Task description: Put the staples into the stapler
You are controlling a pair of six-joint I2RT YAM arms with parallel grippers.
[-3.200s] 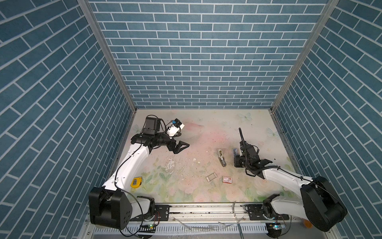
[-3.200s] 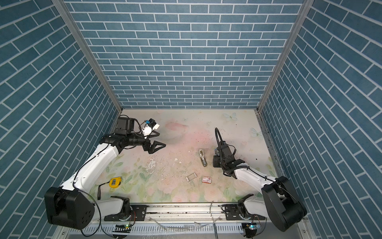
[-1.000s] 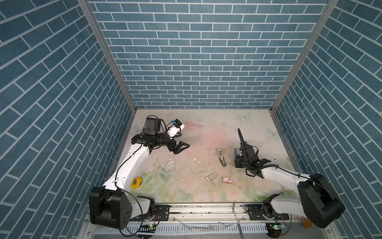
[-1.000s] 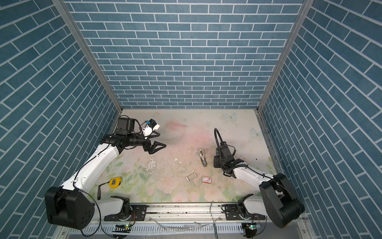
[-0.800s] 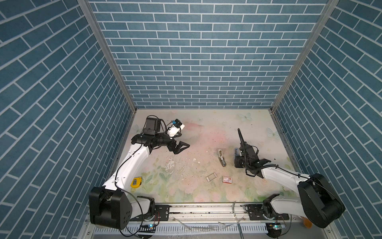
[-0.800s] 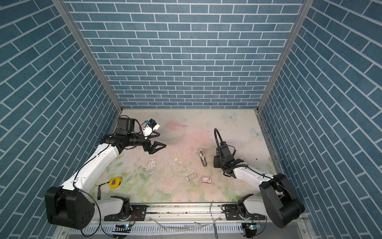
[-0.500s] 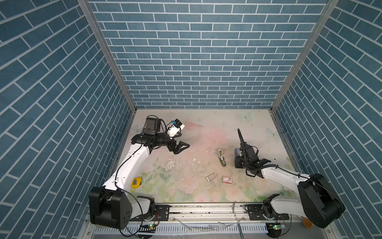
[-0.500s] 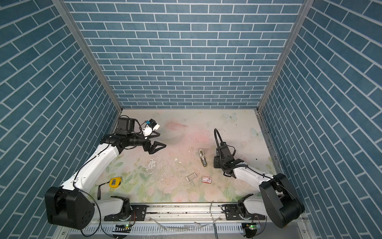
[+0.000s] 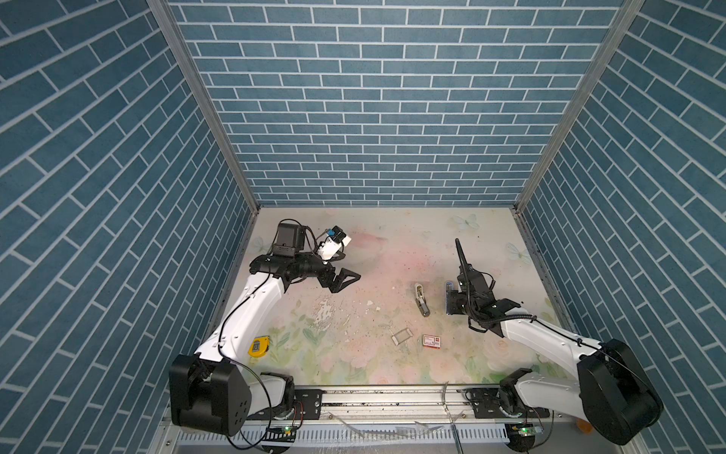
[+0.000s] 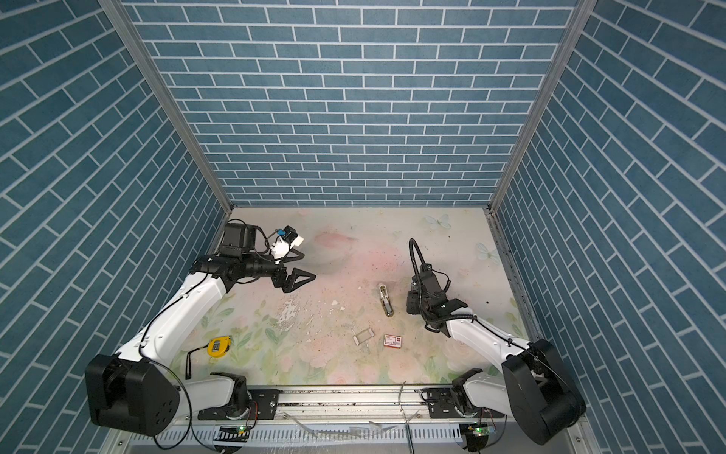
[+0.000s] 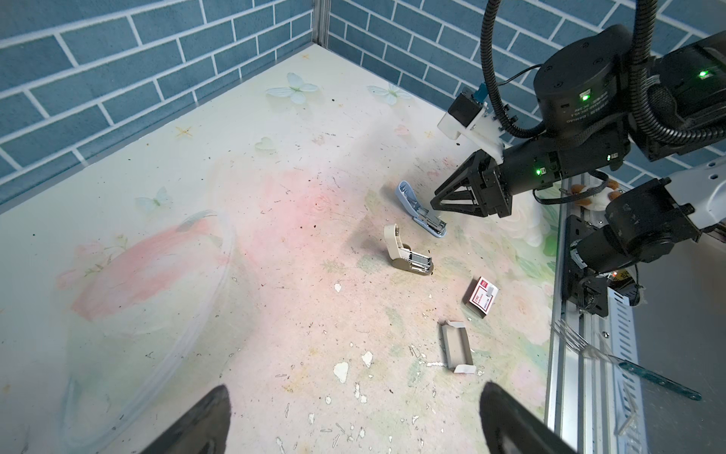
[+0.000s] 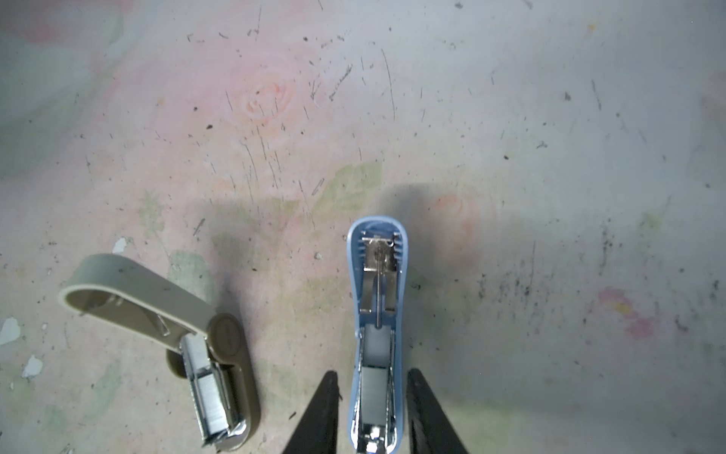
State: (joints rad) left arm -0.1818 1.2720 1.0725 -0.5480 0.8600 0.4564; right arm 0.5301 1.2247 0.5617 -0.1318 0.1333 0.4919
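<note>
The staples (image 12: 374, 393), a flat silvery-grey block, are lying in the channel of the blue stapler (image 12: 379, 283). That stapler is sitting on the table (image 9: 393, 243) with its lid swung open, right of the middle in both top views. Your right gripper (image 12: 371, 373) is straddling the end that is holding the staples. Its jaws are slightly apart, and a sliver of table is showing between one finger and the stapler's side, so it is not clamping. Just beside it, a beige stapler (image 12: 228, 334) is also lying open. Your left gripper (image 9: 347, 271) is hovering over the far left of the table, jaws spread wide and holding nothing. A red-and-white box (image 9: 431, 340) and a white tray (image 9: 401, 337) are lying nearer the front rail.
</note>
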